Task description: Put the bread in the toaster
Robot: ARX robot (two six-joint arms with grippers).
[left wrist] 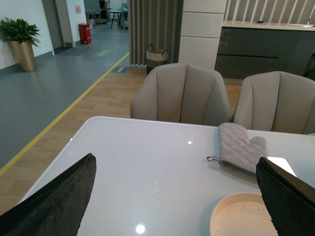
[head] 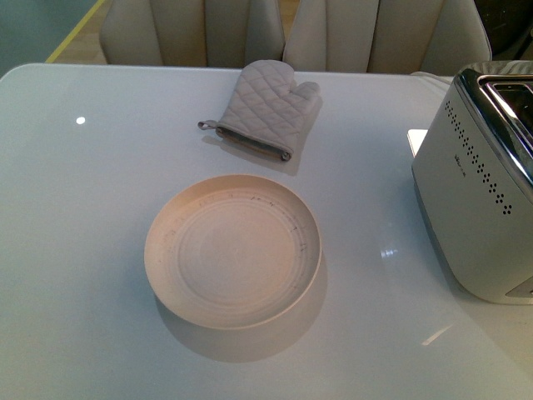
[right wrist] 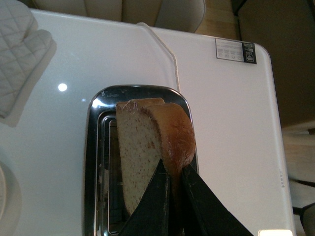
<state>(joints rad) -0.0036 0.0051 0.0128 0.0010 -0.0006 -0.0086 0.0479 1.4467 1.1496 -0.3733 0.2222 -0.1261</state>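
Right gripper [right wrist: 172, 169]: we see its two dark fingers closed narrowly, pinching the golden crust of the bread slice [right wrist: 140, 147].
Bread slice: it stands out just beyond the fingertips of the right gripper, with its speckled crumb face showing to one side.
Toaster [right wrist: 98, 147]: it sits directly past the held slice, its chrome top and dark slots facing the hand.
Key relation: the bread lies between the hand and the toaster. We judge that its long axis runs roughly along the slot's length, though the slice looks slightly tilted. We cannot tell whether its far edge has entered a slot.
Left gripper [left wrist: 174, 162]: its fingers are spread wide and hold nothing. The cream plate [left wrist: 243, 216] and the grey quilted oven mitt [left wrist: 238, 147] lie ahead of it, and no toaster shows in its view.
Nearer arm: the right, which already carries the bread.
Next move, as we judge it: square the slice to the slot, then move it straight away from the hand.
Risk: a tilted slice may catch on the chrome rim.
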